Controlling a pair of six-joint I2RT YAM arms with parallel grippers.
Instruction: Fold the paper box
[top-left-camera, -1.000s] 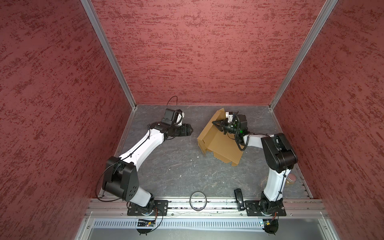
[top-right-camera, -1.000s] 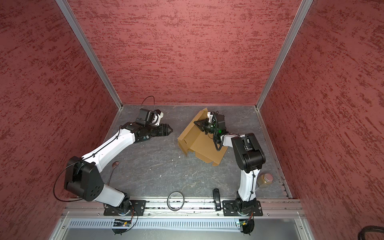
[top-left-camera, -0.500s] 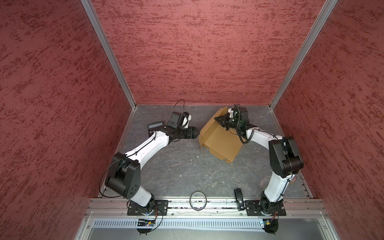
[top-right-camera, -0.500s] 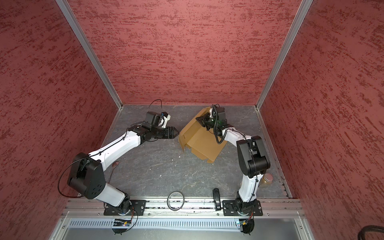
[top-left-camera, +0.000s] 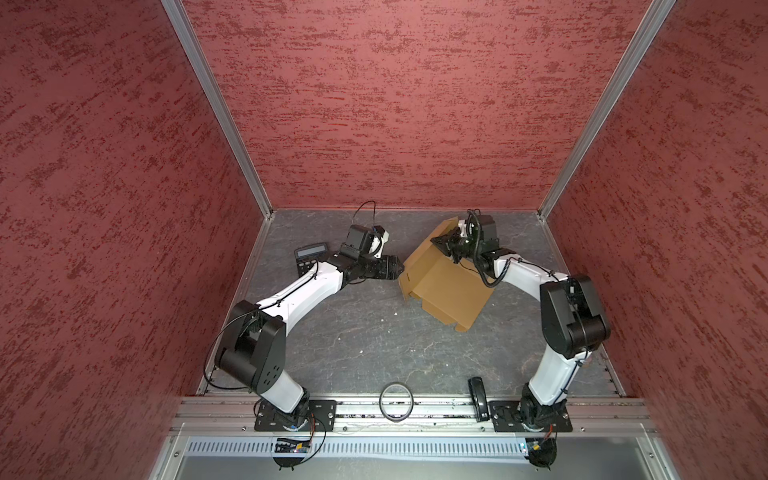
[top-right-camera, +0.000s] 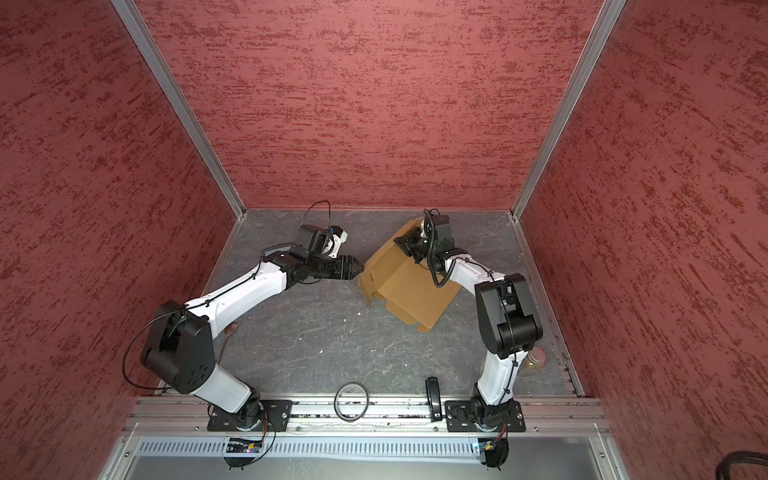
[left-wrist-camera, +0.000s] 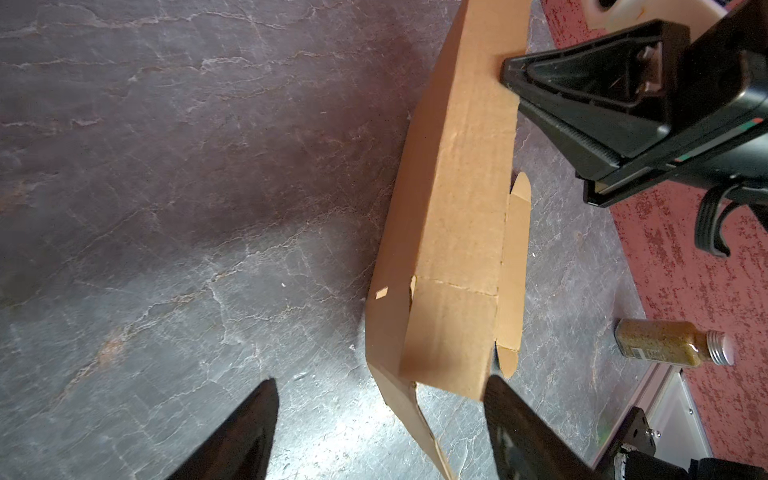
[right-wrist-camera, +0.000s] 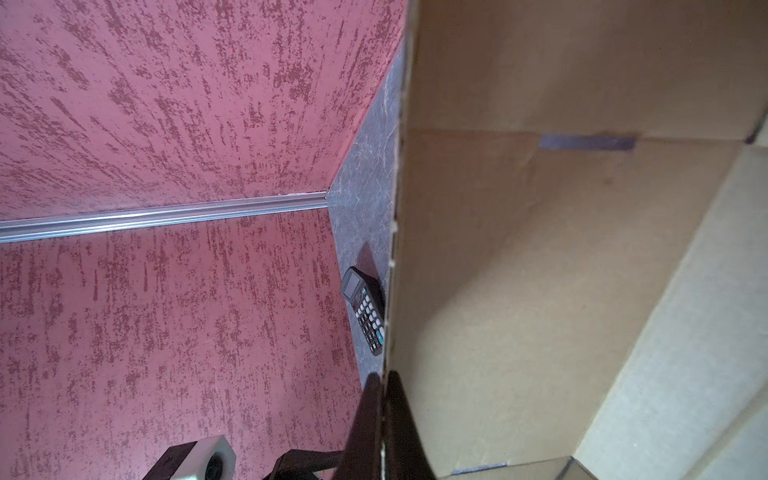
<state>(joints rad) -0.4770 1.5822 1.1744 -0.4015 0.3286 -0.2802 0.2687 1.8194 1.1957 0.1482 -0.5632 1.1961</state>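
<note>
The paper box (top-left-camera: 451, 286) (top-right-camera: 411, 289) is a tan cardboard sheet, partly folded, lying at the back right of the floor with one wall raised. My right gripper (top-left-camera: 437, 242) (top-right-camera: 400, 242) is shut on the top edge of that raised wall (right-wrist-camera: 519, 270), seen edge-on between its jaws (right-wrist-camera: 383, 376). My left gripper (top-left-camera: 400, 270) (top-right-camera: 360, 272) stands open at the box's left corner. In the left wrist view that corner (left-wrist-camera: 449, 332) lies between the spread fingers (left-wrist-camera: 380, 384). Whether a finger touches it I cannot tell.
A black calculator (top-left-camera: 309, 255) (right-wrist-camera: 365, 311) lies behind the left arm near the back left wall. A spice bottle (left-wrist-camera: 665, 343) (top-right-camera: 536, 357) lies by the right arm's base. A black ring (top-left-camera: 395, 401) and a black oblong object (top-left-camera: 478, 399) sit on the front rail.
My left gripper has moved right, up to the box's left corner. The right gripper has barely moved, and the box is about where it was.
</note>
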